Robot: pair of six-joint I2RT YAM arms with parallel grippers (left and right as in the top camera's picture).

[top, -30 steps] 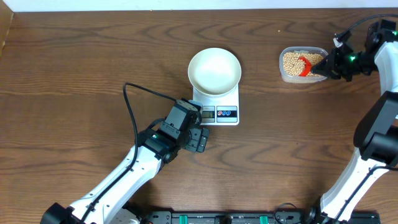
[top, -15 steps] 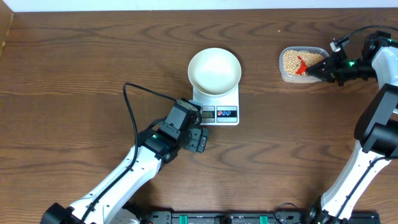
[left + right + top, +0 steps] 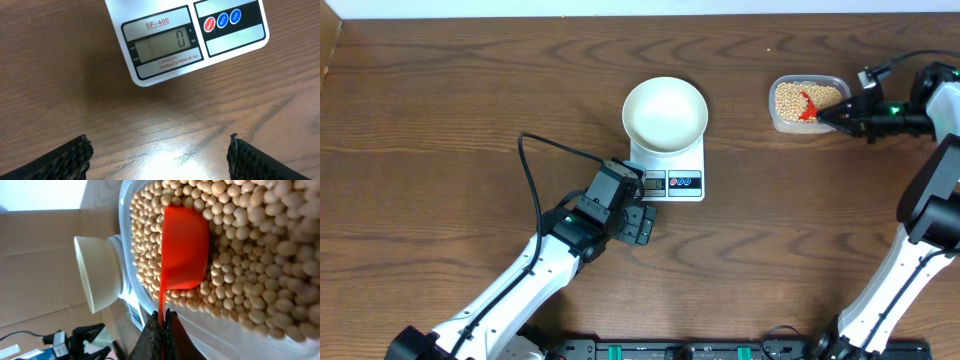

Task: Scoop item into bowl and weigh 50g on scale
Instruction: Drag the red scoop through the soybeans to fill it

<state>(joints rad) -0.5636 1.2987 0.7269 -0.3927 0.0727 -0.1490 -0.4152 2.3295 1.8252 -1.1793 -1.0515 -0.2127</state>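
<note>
From overhead, the bowl (image 3: 665, 114) sits on the scale (image 3: 678, 178) at the centre of the bench (image 3: 470, 90), with the left jaws released just below-left of the scale. At upper right, the right jaws are clenched on the handle of a red scoop (image 3: 807, 104) dipped into the beans (image 3: 788, 98) in a clear tub (image 3: 775, 122). The left wrist view shows the scale's display (image 3: 162, 47) at the top reading zero, with the fingertips (image 3: 70, 157) spread wide in the lower corners over bare wood. In the right wrist view the scoop lies among the beans at upper middle, its thin handle pinched at bottom centre, and the bowl is side-on at left.
</note>
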